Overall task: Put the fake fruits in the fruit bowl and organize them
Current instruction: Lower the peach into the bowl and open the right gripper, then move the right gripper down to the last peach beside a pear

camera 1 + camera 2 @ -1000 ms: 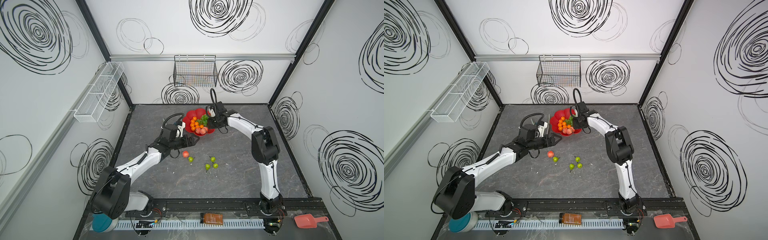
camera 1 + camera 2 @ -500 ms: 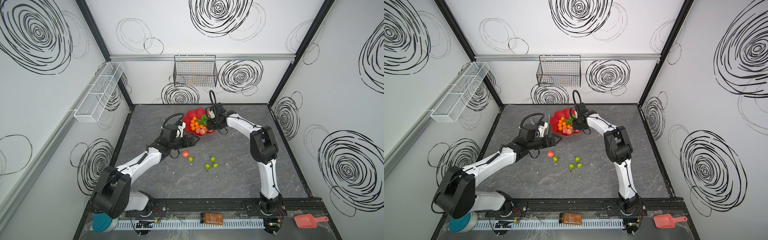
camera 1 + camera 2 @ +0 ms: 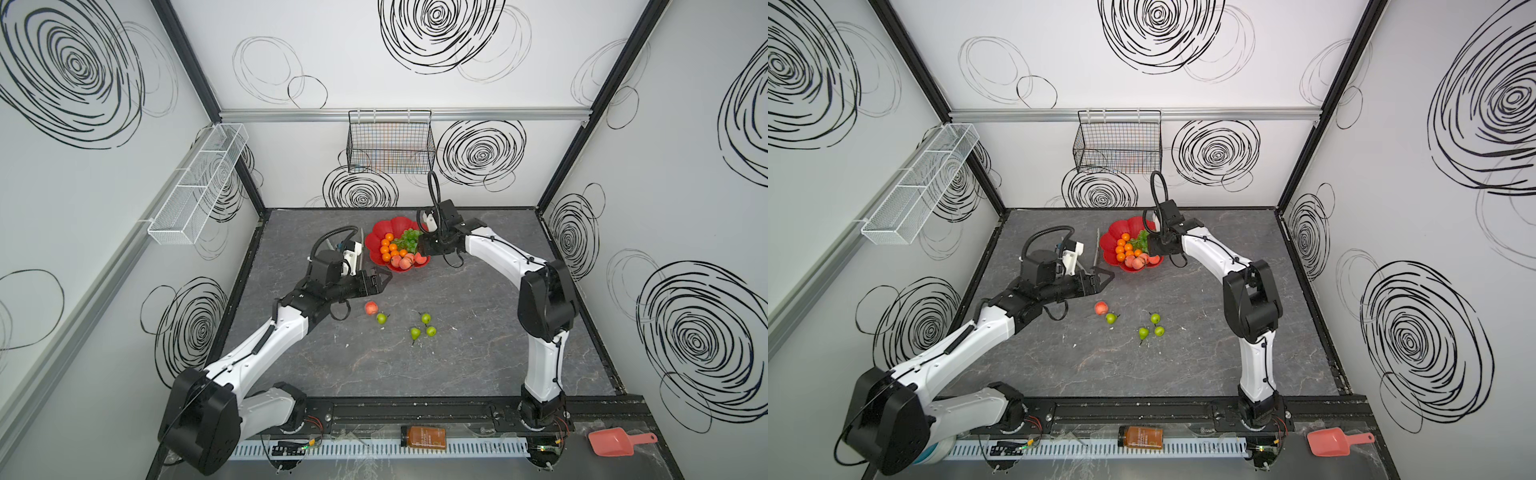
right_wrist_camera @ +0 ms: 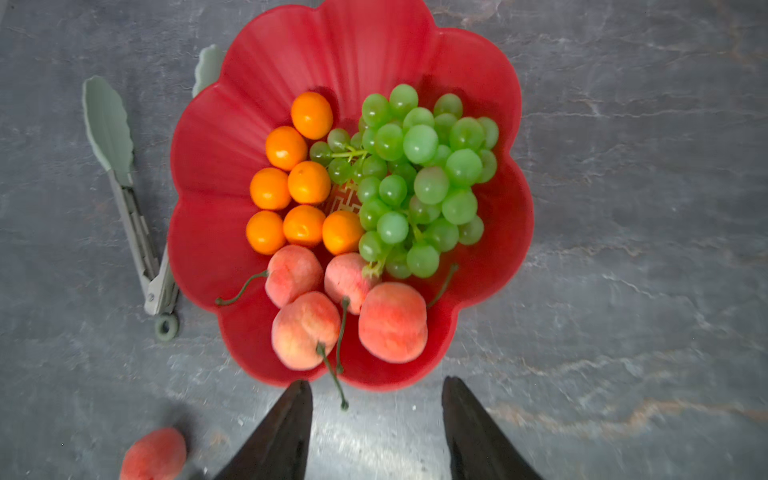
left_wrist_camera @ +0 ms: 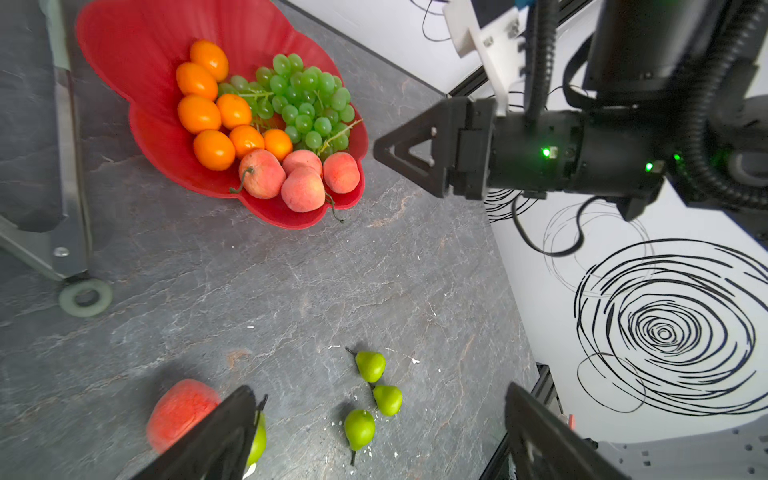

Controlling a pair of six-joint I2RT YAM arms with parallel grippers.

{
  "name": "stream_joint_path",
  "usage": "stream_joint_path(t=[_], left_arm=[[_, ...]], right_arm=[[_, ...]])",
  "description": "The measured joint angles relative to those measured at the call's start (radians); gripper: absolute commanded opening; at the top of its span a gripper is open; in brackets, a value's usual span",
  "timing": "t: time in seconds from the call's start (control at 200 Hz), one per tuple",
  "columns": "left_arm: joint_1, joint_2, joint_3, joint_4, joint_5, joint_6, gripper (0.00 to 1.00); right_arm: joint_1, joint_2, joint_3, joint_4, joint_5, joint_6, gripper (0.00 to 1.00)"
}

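**Fruit bowl.** The red fruit bowl (image 4: 199,166) stands on the grey desk (image 3: 457,353), far of centre. It holds three groups:
- Seven tangerines (image 4: 309,183) lie on its left side.
- The bunch of green grapes (image 4: 419,178) lies on its right side.
- Four peaches (image 4: 392,322) lie along its near edge, with their stems trailing over the rim.

**Fruit outside the bowl.**
- One loose peach (image 3: 371,308) lies on the desk near of the bowl.
- A single pear (image 3: 381,318) lies just beside that peach.
- Three more pears (image 3: 425,318) sit close together a little to the right.

**Left gripper.** The left gripper (image 3: 382,281) is just off the bowl's near-left rim, on the far side of the loose peach. Its jaws are spread wide and empty.

**Right gripper.** The right gripper (image 4: 376,386) is at the bowl's right rim and points towards the fruit. Its jaws are moderately parted and grip nothing. In the right wrist view the fingertips sit on either side of the rim next to the peaches.

**Other items.** Pale green tongs (image 4: 133,216) lie on the desk against the bowl's left side.
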Motion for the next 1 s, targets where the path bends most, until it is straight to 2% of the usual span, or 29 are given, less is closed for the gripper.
stream_joint_path(t=[0.19,0.505,0.73,1.001], left_arm=[[0.049,-0.145,-0.064,-0.094,-0.026,0.008,0.96],[0.135,-0.320,-0.147,-0.231,-0.047,0.003,0.96],[0.208,-0.397,-0.194,-0.296,-0.047,-0.012,0.96],[0.333,-0.463,-0.237,-0.341,-0.039,-0.040,0.96]], right_arm=[[0.060,-0.128,-0.132,0.032,0.023,0.030,0.54],[0.230,-0.143,-0.216,0.055,0.041,0.076,0.54],[0.328,-0.081,-0.215,0.087,0.031,0.086,0.54],[0.394,0.055,-0.155,0.078,0.016,0.083,0.54]])
